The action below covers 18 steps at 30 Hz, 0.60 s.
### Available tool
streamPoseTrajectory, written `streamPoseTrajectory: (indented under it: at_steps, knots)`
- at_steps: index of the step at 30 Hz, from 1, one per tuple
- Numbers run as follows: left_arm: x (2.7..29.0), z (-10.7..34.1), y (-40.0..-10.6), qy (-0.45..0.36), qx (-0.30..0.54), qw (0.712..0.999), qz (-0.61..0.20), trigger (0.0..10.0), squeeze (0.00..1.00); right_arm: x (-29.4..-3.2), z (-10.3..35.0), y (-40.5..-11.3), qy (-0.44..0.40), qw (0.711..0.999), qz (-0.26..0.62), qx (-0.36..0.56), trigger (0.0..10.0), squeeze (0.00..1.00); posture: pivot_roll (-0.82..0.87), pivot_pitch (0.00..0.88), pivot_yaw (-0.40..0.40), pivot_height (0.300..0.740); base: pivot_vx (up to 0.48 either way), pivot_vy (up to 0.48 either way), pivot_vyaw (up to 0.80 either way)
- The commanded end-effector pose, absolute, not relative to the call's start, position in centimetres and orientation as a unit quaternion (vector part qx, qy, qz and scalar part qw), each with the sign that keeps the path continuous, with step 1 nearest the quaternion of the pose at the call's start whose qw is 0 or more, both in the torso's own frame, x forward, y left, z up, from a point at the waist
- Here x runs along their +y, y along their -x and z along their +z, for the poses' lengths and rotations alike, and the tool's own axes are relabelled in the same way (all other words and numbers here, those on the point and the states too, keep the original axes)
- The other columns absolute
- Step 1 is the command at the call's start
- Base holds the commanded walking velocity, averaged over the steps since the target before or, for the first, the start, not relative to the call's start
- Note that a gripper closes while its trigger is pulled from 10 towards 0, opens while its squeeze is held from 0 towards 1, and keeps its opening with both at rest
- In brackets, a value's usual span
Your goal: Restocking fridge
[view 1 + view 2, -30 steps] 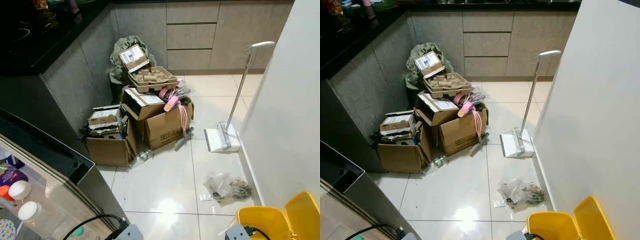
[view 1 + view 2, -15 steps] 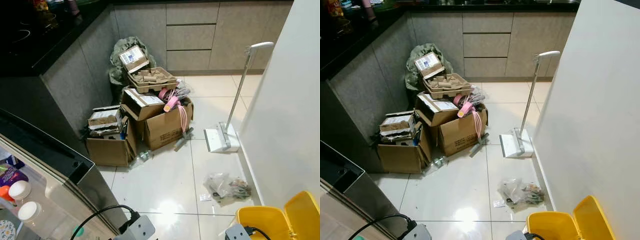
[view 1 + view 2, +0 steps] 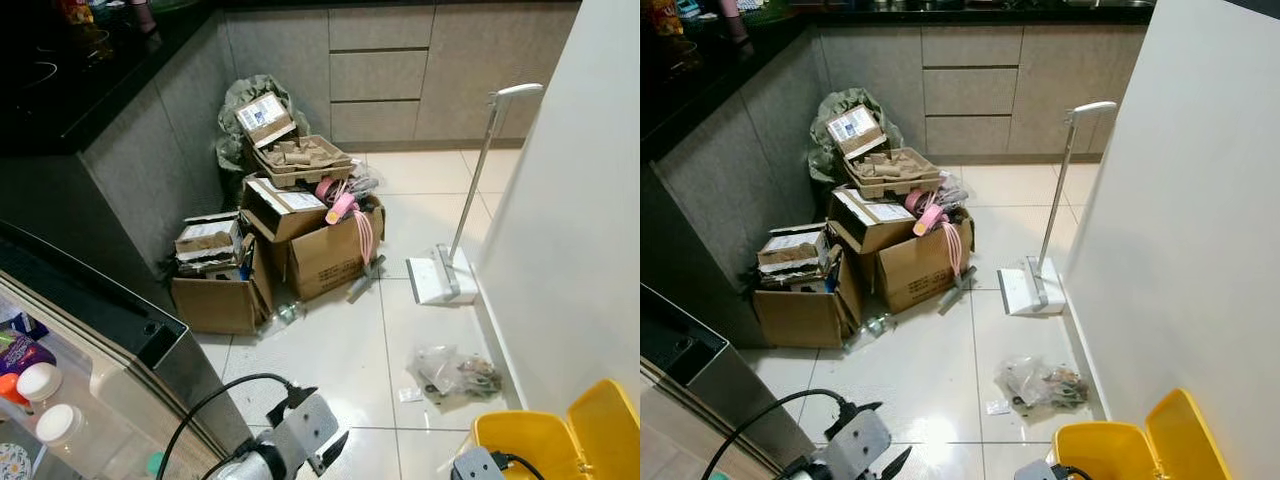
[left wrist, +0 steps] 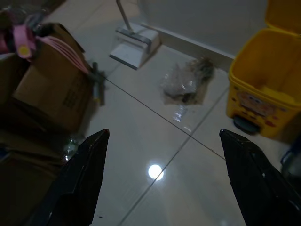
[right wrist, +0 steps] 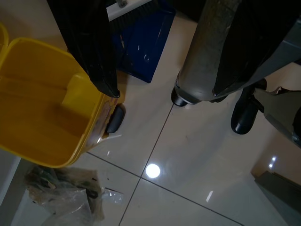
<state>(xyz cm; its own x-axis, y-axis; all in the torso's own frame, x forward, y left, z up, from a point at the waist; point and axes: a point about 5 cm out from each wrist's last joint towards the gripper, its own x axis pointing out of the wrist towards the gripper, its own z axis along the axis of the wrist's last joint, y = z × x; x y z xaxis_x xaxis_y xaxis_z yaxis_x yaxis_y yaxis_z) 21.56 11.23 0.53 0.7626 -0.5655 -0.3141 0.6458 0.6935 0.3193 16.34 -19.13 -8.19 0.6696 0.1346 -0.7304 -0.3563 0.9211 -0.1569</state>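
The open fridge point(image 3: 120, 350) stands at my lower left, its steel edge running diagonally. On its shelf are two white-capped bottles point(image 3: 40, 380) and a purple packet point(image 3: 20, 352). My left gripper point(image 3: 333, 450) is raised low in front of me, just right of the fridge edge, over the floor tiles. In the left wrist view its two black fingers point(image 4: 80, 183) stand wide apart, open, with only floor between them. My right arm point(image 3: 470, 466) hangs low beside the yellow bin point(image 3: 545, 435). The right gripper point(image 5: 162, 92) is open and holds nothing.
A pile of cardboard boxes point(image 3: 300, 230) with egg trays and pink items sits against the dark counter point(image 3: 110, 110). A white long-handled dustpan point(image 3: 440, 275) leans by the white wall point(image 3: 580, 220). A crumpled plastic bag point(image 3: 450, 372) lies on the tiles. Grey drawers point(image 3: 380, 75) close the back.
My left arm has come up from the bottom edge and reached forward and to the right, its black cable trailing. The boxes, dustpan and bin stay put.
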Motion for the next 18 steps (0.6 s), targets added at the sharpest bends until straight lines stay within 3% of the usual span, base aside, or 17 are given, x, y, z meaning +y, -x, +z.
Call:
streamPoseTrajectory:
  at_steps: [1, 4, 9, 18]
  knots:
    - [11.1, -0.1, -21.5, -0.19, 0.126, 0.926, -0.3, 10.0, 0.0, -19.4, -8.3, -16.0, 0.142, 0.9, 0.128, 0.39, 10.0, 0.0, -0.1, 0.071, 0.009, 0.74, 0.0, 0.0, 0.0]
    - [11.3, -0.3, -21.7, -0.192, 0.142, 0.932, -0.274, 10.0, 0.0, -19.4, -8.3, -16.0, 0.142, 0.901, 0.128, 0.39, 10.0, 0.0, -0.1, 0.071, 0.009, 0.74, 0.0, 0.0, 0.0]
    - [13.3, -0.5, -22.1, -0.221, 0.176, 0.945, -0.166, 10.0, 0.0, -19.4, -8.4, -15.9, 0.142, 0.9, 0.127, 0.392, 10.0, 0.0, -0.1, 0.068, 0.013, 0.74, 0.0, 0.0, 0.0]
    - [16.9, -0.5, -22.5, -0.277, 0.208, 0.937, -0.038, 10.0, 0.0, -19.2, -8.5, -15.8, 0.14, 0.9, 0.128, 0.393, 10.0, 0.0, -0.1, 0.072, 0.02, 0.74, 0.0, 0.0, 0.0]
